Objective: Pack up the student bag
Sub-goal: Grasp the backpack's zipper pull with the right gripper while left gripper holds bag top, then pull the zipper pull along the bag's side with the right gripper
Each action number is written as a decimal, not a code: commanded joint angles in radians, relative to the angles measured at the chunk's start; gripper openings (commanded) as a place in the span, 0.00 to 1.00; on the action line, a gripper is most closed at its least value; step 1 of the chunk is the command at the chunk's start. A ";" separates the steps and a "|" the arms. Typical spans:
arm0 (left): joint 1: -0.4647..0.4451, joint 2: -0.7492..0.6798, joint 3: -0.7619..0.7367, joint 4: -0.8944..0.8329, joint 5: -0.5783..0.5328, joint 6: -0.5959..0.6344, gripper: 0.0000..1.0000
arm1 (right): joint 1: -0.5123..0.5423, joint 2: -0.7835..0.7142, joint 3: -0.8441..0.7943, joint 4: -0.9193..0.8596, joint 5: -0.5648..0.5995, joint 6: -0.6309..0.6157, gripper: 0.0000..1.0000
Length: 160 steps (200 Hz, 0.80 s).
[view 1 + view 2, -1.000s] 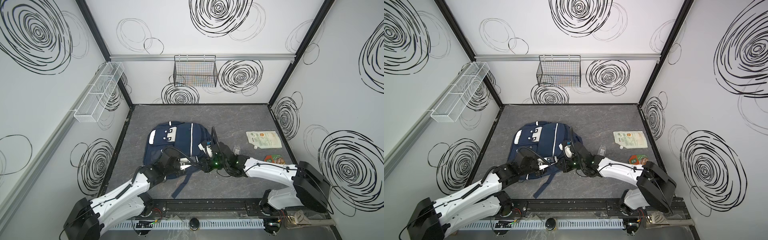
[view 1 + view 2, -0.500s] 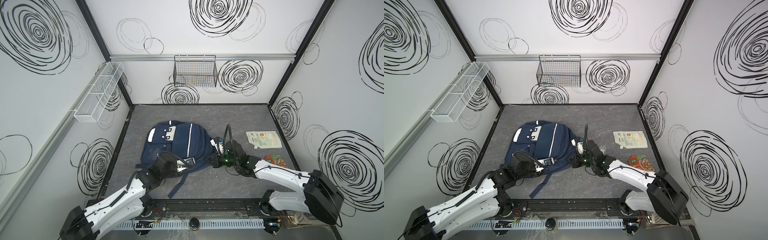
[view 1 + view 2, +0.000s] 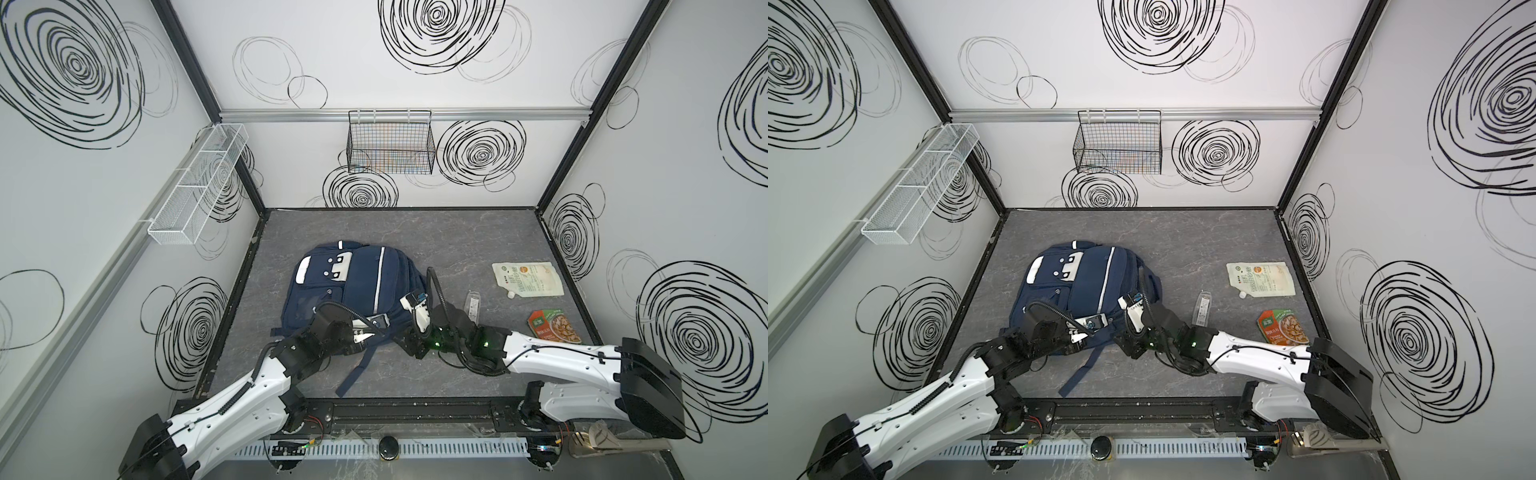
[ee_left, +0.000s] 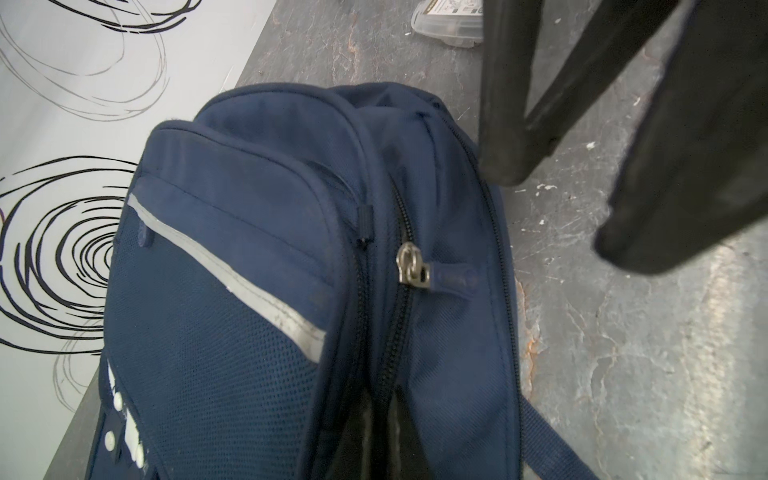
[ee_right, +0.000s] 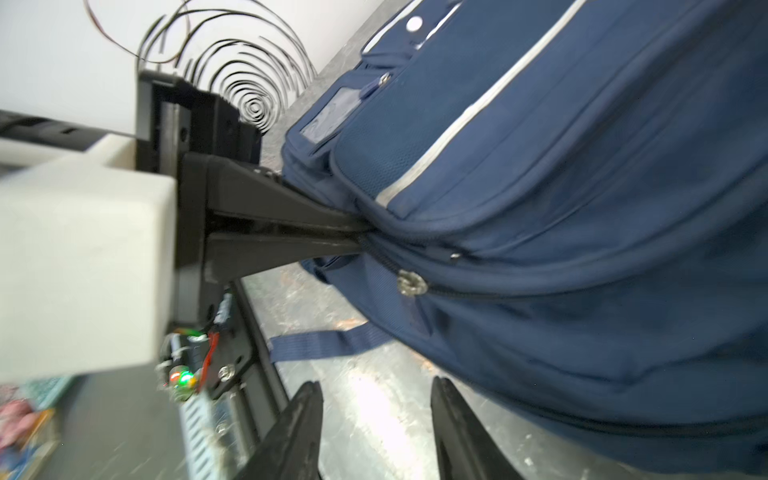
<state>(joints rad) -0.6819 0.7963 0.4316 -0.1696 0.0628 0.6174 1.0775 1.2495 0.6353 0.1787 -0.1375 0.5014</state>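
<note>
Lying front-up on the grey worktop [image 3: 457, 241], left of centre in both top views, is the student bag [image 3: 357, 286], navy with silver stripes and a white dotted patch toward the back wall. The left gripper [image 3: 384, 332] meets its near edge. The right gripper [image 3: 410, 345] sits just beside its near right corner. Further right lie a small clear packet [image 3: 473, 303], a white spouted pouch [image 3: 528, 279] with green print and a red-and-green sachet [image 3: 552, 326] picturing food. The writing on all three is too small to read. A black wire basket [image 3: 390, 143] hangs on the back wall.

The left wrist view shows a metal zip slider [image 4: 409, 264] with a navy pull tab [image 4: 451, 279] on the bag's seam; no brand name is legible there.

In the right wrist view the left gripper's fingers [image 5: 291, 216] are pressed narrow together, pinching the bag's fabric at the end of the zip. The right gripper's own fingers [image 5: 307, 419] stand apart with bare worktop between them, holding nothing. A clear window pocket [image 5: 332, 114] on the bag is too blurred to read.
</note>
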 commanded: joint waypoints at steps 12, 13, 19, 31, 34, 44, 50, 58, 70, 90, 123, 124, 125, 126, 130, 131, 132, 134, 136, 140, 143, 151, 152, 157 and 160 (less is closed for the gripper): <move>0.006 -0.032 -0.002 0.099 0.085 -0.048 0.00 | 0.047 0.048 -0.001 0.121 0.253 -0.021 0.48; 0.007 -0.032 -0.002 0.100 0.086 -0.048 0.00 | 0.048 0.050 -0.001 0.123 0.253 -0.022 0.48; 0.007 -0.032 -0.001 0.101 0.093 -0.051 0.00 | 0.058 0.060 -0.003 0.141 0.277 -0.026 0.48; 0.010 -0.028 0.003 0.102 0.103 -0.059 0.00 | 0.078 0.080 -0.007 0.176 0.314 -0.044 0.46; 0.010 -0.027 0.005 0.101 0.105 -0.060 0.00 | 0.082 0.085 -0.007 0.183 0.323 -0.048 0.45; 0.014 -0.023 0.007 0.101 0.115 -0.063 0.00 | 0.095 0.103 -0.005 0.201 0.344 -0.060 0.41; 0.016 -0.021 0.009 0.101 0.118 -0.065 0.00 | 0.101 0.112 -0.004 0.208 0.351 -0.066 0.39; 0.018 -0.017 0.011 0.101 0.124 -0.068 0.00 | 0.108 0.121 -0.003 0.218 0.360 -0.071 0.38; 0.021 -0.014 0.015 0.100 0.130 -0.073 0.00 | 0.119 0.129 -0.007 0.236 0.372 -0.077 0.36; 0.029 -0.013 0.016 0.102 0.142 -0.079 0.00 | 0.131 0.148 -0.017 0.259 0.388 -0.078 0.34; 0.044 -0.005 0.019 0.105 0.161 -0.088 0.00 | 0.140 0.183 -0.013 0.278 0.392 -0.076 0.21; 0.044 -0.005 0.020 0.105 0.160 -0.088 0.00 | 0.140 0.183 -0.013 0.278 0.392 -0.076 0.21; 0.044 -0.005 0.020 0.106 0.160 -0.088 0.00 | 0.140 0.184 -0.012 0.280 0.391 -0.076 0.21; 0.044 -0.005 0.020 0.106 0.160 -0.088 0.00 | 0.140 0.184 -0.012 0.281 0.391 -0.076 0.20; 0.045 -0.004 0.021 0.105 0.162 -0.088 0.00 | 0.143 0.187 -0.011 0.284 0.390 -0.077 0.20; 0.045 -0.003 0.021 0.106 0.161 -0.088 0.00 | 0.143 0.188 -0.011 0.285 0.389 -0.077 0.20; 0.045 -0.003 0.021 0.106 0.162 -0.088 0.00 | 0.143 0.189 -0.011 0.285 0.389 -0.077 0.20; 0.046 -0.002 0.021 0.106 0.161 -0.088 0.00 | 0.143 0.191 -0.010 0.286 0.391 -0.077 0.20; 0.046 -0.001 0.021 0.105 0.162 -0.088 0.00 | 0.145 0.194 -0.010 0.287 0.392 -0.077 0.19; 0.048 0.000 0.023 0.106 0.164 -0.090 0.00 | 0.147 0.197 -0.008 0.288 0.394 -0.075 0.20; 0.049 0.001 0.023 0.106 0.163 -0.090 0.00 | 0.148 0.201 -0.007 0.289 0.396 -0.073 0.20; 0.051 0.002 0.024 0.107 0.164 -0.092 0.00 | 0.149 0.211 -0.001 0.288 0.398 -0.070 0.20; 0.051 0.003 0.024 0.107 0.164 -0.091 0.00 | 0.150 0.212 0.000 0.286 0.398 -0.069 0.20; 0.053 0.004 0.025 0.107 0.166 -0.090 0.00 | 0.150 0.217 0.005 0.282 0.398 -0.067 0.21; 0.054 0.005 0.024 0.108 0.167 -0.090 0.00 | 0.151 0.221 0.006 0.280 0.399 -0.066 0.21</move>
<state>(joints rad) -0.6350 0.8043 0.4301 -0.1631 0.1680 0.5529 1.2129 1.4437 0.6308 0.4294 0.2413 0.4316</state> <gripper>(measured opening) 0.085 0.201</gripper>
